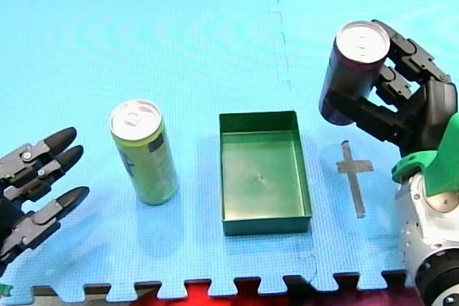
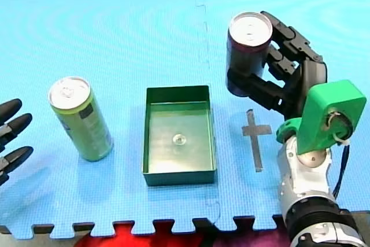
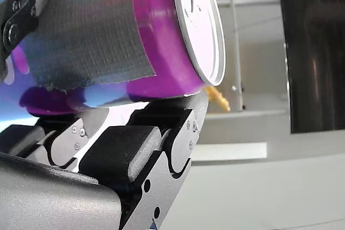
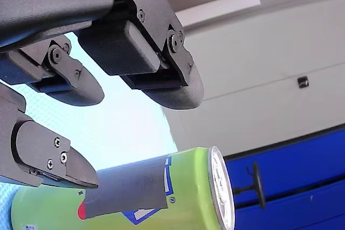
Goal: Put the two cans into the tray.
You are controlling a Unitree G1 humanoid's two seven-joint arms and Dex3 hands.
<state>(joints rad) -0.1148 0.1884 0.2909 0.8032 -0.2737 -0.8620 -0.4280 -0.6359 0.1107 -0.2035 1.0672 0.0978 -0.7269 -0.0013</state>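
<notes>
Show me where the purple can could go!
The tray holds no can. Bare mat lies between the green can and the tray, and along the far side. Tighter: by the tape cross near the right hand holding the purple can, and between left hand and green can.

Cans: 2. One green can (image 1: 143,152) stands at 9 o'clock of the tray. One purple can (image 1: 351,69) at 2 o'clock, gripped by the right hand (image 1: 401,98).
Trays: 1. Green tray (image 1: 265,227), mid-mat.
Robot hands: 2. The right hand as noted; the left hand (image 1: 36,184) at 8 o'clock, holding nothing.
Tape crosses: 1. Grey tape cross (image 1: 353,170) at 3 o'clock of the tray.
Blue foam mat tiles (image 1: 143,48): at least 2, with a toothed seam running off toward 12 o'clock.
</notes>
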